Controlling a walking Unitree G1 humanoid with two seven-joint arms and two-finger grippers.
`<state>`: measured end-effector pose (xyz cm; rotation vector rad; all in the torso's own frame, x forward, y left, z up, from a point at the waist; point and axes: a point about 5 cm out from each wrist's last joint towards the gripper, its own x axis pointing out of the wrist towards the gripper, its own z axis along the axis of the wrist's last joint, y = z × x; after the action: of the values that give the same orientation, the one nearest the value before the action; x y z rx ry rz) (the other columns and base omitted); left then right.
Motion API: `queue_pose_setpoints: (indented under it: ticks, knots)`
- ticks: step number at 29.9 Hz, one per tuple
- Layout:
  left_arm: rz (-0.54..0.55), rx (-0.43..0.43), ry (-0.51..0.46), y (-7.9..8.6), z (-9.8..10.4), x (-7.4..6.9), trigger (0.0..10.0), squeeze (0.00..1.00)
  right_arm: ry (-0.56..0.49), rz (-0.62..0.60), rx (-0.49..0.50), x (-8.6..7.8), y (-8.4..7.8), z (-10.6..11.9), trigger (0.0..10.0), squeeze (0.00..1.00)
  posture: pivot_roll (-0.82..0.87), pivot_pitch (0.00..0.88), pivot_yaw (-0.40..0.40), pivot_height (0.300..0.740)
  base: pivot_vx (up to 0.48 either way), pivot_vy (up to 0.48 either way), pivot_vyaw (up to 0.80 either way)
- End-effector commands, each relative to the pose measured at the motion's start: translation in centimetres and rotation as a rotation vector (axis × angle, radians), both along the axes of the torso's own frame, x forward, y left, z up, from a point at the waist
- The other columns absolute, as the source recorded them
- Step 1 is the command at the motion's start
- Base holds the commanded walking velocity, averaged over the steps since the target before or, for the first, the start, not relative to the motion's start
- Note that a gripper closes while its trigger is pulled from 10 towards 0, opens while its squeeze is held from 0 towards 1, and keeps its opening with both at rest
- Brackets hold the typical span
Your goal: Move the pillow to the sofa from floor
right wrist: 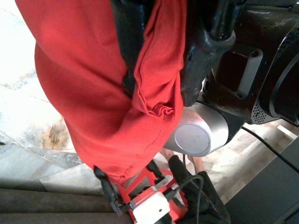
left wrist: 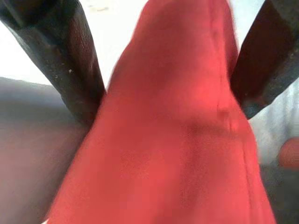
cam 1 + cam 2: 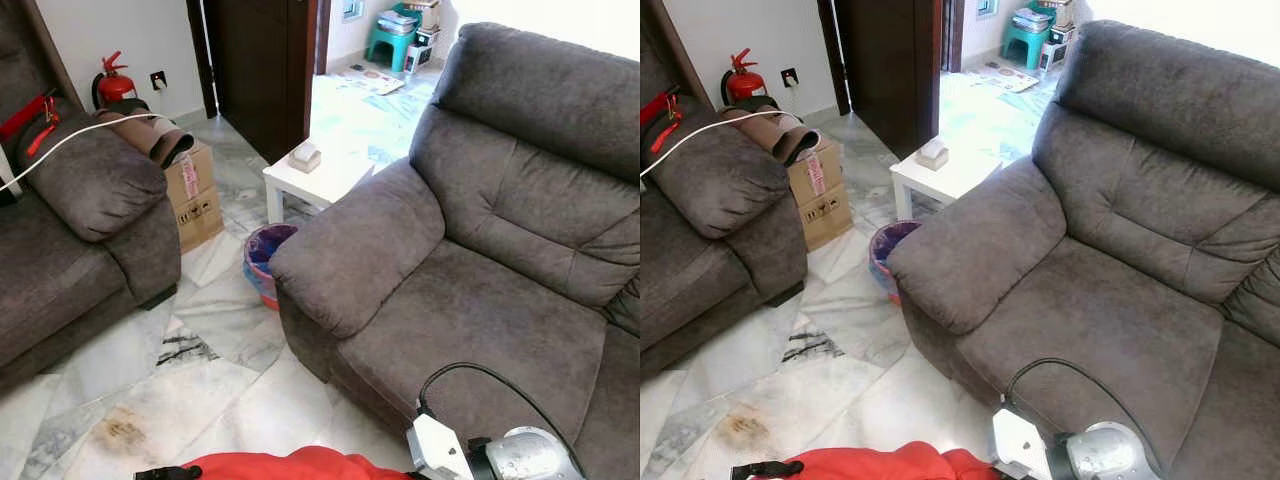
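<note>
A red pillow [image 3: 280, 466] hangs at the bottom edge of the eye views, lifted off the marble floor [image 3: 200, 380] and close to my body. My left gripper [image 2: 168, 114] is shut on the pillow [image 2: 177, 149], one black finger on each side of the red cloth. My right gripper [image 1: 159, 93] is shut on a bunched fold of the pillow [image 1: 88, 93]. The silver right wrist [image 3: 520, 455] sits over the front edge of the grey sofa [image 3: 480, 300], whose wide seat lies just ahead and to my right.
A second grey sofa [image 3: 80, 220] stands at the left. Between the two sofas are a white side table [image 3: 315, 180], a small bin [image 3: 265, 255] and a cardboard box [image 3: 195, 200]. A red fire extinguisher [image 3: 112, 85] stands by the far wall.
</note>
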<state>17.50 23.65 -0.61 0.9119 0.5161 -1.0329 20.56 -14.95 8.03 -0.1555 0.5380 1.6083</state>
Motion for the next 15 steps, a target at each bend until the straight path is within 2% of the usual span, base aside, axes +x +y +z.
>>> queue_pose_setpoints:
  ticks: [1,9,15]
  knots:
    - [0.031,0.032,-0.025,0.5,-0.5,-0.1,10.0,0.0,-0.055,0.066,0.095,0.0,0.9,1.9,10.0,0.0,0.06,0.121,-0.059,0.74,0.0,0.0,0.0]
    - [0.033,0.058,-0.012,0.9,-0.9,-0.3,10.0,0.0,-0.066,0.067,0.099,0.1,1.0,2.3,10.0,0.0,0.06,0.123,-0.06,0.74,0.0,0.0,0.0]
    - [0.058,-0.026,-0.053,-0.1,-0.7,0.2,10.0,0.0,-0.073,0.069,0.101,0.2,1.1,2.4,10.0,0.0,0.06,0.126,-0.064,0.74,0.0,0.0,0.0]
